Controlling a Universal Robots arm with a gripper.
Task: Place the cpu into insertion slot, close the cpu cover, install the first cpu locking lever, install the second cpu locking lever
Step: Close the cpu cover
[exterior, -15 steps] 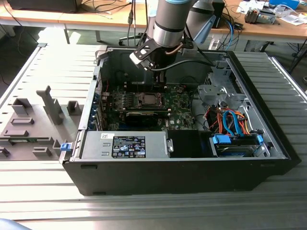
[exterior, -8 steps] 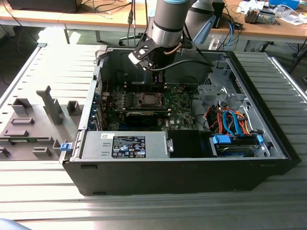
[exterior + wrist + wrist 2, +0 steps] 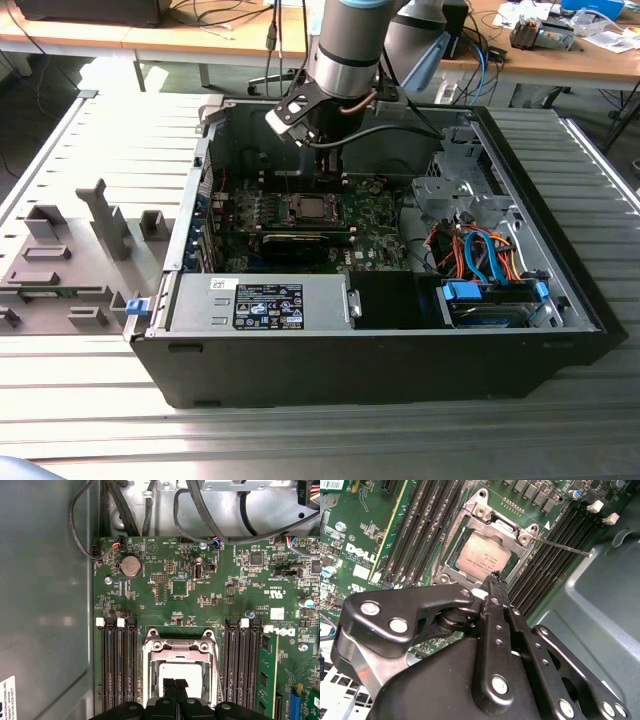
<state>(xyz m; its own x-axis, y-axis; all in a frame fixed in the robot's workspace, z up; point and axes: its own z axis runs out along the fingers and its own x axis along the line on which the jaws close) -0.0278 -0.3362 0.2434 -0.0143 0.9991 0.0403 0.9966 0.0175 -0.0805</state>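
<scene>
In the exterior view, the arm [image 3: 345, 50] reaches down into the open computer case [image 3: 400, 370]. The gripper [image 3: 322, 172] hangs just above the insertion slot [image 3: 305, 208], with the case walls well apart on each side.

In the second wrist view, the gripper [image 3: 495, 576] has its fingers pressed together on nothing, the tip at the socket's near edge. The cpu [image 3: 482, 557] lies seated in the slot and the cpu cover [image 3: 492, 526] frames its edges. A thin locking lever [image 3: 565, 547] juts out over the memory slots [image 3: 550, 575].

In the first wrist view, the closed gripper [image 3: 175, 684] overlaps the cpu [image 3: 180, 672] under the cpu cover [image 3: 180, 650]. Memory slots [image 3: 117, 670] flank the socket closely, with open board beyond.
</scene>
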